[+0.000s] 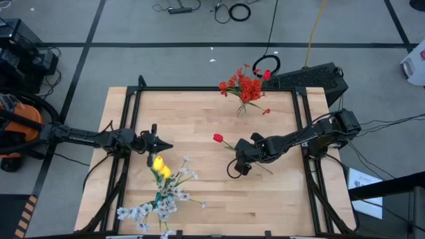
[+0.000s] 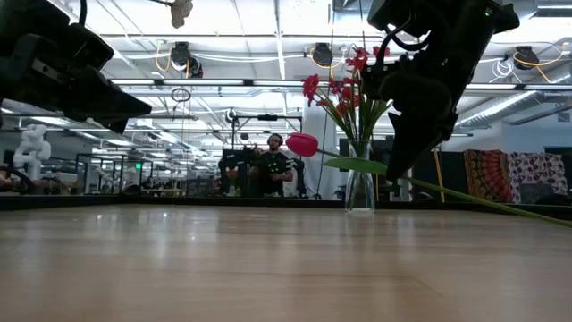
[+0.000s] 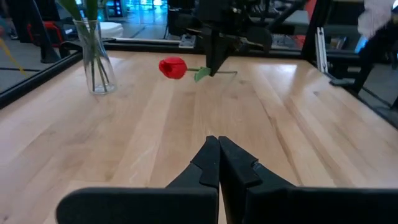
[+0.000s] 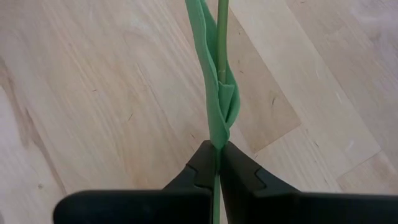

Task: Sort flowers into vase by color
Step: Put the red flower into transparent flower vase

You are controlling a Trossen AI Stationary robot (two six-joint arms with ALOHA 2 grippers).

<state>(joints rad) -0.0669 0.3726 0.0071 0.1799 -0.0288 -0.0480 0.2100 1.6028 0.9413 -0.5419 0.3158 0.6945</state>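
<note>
Holding the red tulip (image 1: 218, 138) by its stalk, our right gripper (image 1: 240, 161) was clenched tight on the green stem, as the right wrist view showed, with the leaf folded just ahead of the fingers. The bloom hung clear of the table (image 1: 199, 113), nearer us than the glass vase (image 1: 243, 106) and well apart from it. That vase already carried a bunch of red flowers (image 1: 247, 85), so we judged it the proper home for this stem. To do the step well, we reckoned the stalk's free end had to be swung low and the bloom high before bringing it over the vase mouth, then lowered slowly so it would not knock the narrow glass. Our left gripper (image 1: 161, 145) waited far from the vase, its fingers pressed together on nothing, just beside the yellow tulips (image 1: 161, 168) and white blossoms (image 1: 149, 209) standing in another vase.
</note>
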